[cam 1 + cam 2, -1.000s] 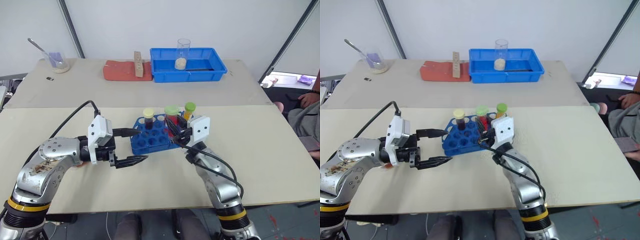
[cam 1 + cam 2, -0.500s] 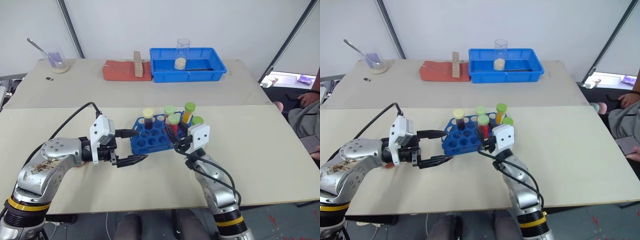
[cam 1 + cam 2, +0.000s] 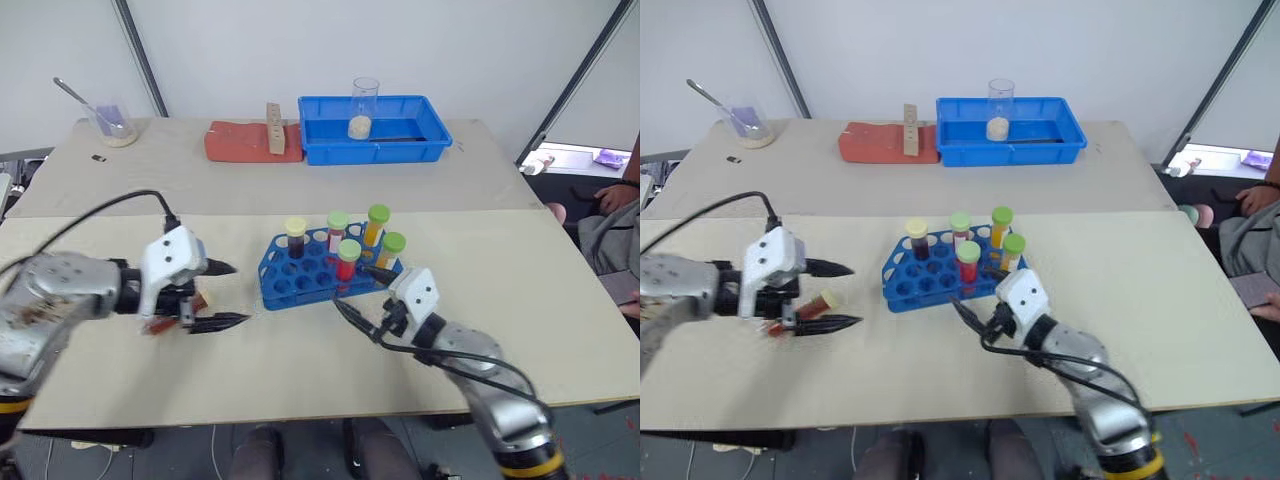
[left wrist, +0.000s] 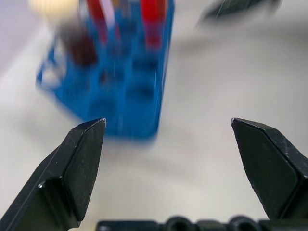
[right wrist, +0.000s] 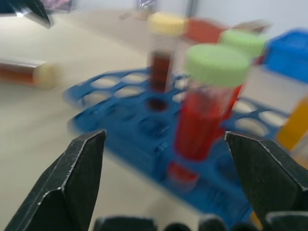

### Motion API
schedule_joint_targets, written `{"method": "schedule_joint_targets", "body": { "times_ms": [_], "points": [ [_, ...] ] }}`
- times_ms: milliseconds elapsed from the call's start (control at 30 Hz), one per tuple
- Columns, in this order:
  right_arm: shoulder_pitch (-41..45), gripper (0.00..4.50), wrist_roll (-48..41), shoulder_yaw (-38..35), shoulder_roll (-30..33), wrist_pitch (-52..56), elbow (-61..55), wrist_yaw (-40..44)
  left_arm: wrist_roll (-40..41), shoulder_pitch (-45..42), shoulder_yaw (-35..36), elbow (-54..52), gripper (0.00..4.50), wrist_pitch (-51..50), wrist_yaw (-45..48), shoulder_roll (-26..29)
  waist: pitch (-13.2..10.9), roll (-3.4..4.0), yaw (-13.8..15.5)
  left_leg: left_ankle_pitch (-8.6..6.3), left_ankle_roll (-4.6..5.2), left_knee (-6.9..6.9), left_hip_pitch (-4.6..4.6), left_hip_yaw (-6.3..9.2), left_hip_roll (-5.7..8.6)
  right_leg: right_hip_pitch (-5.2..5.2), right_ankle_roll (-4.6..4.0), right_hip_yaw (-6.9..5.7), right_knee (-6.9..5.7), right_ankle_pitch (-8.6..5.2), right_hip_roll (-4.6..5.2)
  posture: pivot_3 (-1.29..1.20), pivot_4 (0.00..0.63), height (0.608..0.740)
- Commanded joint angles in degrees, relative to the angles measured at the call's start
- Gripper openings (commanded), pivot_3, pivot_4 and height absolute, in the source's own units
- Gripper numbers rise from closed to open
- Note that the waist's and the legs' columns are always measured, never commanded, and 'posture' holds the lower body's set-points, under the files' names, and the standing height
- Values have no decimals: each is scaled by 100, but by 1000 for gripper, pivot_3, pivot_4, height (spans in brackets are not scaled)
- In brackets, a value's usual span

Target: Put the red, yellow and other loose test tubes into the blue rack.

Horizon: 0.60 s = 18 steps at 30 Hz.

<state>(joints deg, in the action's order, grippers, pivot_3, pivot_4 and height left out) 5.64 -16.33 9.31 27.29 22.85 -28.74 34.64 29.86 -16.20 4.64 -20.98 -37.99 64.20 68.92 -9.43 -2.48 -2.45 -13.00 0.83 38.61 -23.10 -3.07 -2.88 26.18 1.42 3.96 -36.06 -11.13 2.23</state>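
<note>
One loose tube [image 3: 816, 303] is left lying on the surface, on its side, beneath the left tool [image 3: 830, 296], whose jaws stand wide apart well above it without closing. Its long axis runs roughly along the near edge of the surface, the cream cap pointing toward the blue rack [image 3: 935, 280] and the dark red-brown body reaching back toward the tool's wrist. The left tool is clearly the nearer one; the tube lies well away from the right tool [image 3: 970, 315], on the far side of the rack from it. In my judgement the coming grasp turns on closing across the tube's width, then tipping it upright, cap up.

It is a clear capped tube, its liquid dark, almost brown.

The rack stands near the middle of the surface with five tubes upright in it: one cream-capped and dark, four green-capped, red or yellow-orange. The right tool sits just beside the rack's near right corner, jaws spread and empty.
</note>
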Motion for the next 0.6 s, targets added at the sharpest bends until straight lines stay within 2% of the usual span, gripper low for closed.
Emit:
{"method": "schedule_joint_targets", "body": {
  "times_ms": [33,133,233,600],
  "points": [
    [410,4352,-1081,-310,685,752,-769,981,-503,-510,-306,522,4500,-55,218,417,-1,2,12,0,0,-1,0,-1,1,0,0,0,1,0,0,0,150,740],
    [807,4352,-1815,-471,1234,1184,-971,1587,-898,-841,-695,907,4500,61,427,558,-2,1,31,0,0,-7,3,-2,1,-2,-1,-1,1,-2,0,0,150,740],
    [1184,4352,-2039,-359,1455,1398,-1025,1811,-1273,-1055,-1095,1137,4500,52,573,562,-2,-1,29,0,0,-15,1,-4,0,1,-4,-2,6,-4,-3,0,150,740],
    [1365,4352,-2075,-93,1232,1471,-1138,1583,-1994,-1686,-2034,1766,4500,-384,864,-12,-3,-5,133,-1,1,-22,-18,-3,7,9,7,0,7,-17,-2,0,150,740]
  ]
}}
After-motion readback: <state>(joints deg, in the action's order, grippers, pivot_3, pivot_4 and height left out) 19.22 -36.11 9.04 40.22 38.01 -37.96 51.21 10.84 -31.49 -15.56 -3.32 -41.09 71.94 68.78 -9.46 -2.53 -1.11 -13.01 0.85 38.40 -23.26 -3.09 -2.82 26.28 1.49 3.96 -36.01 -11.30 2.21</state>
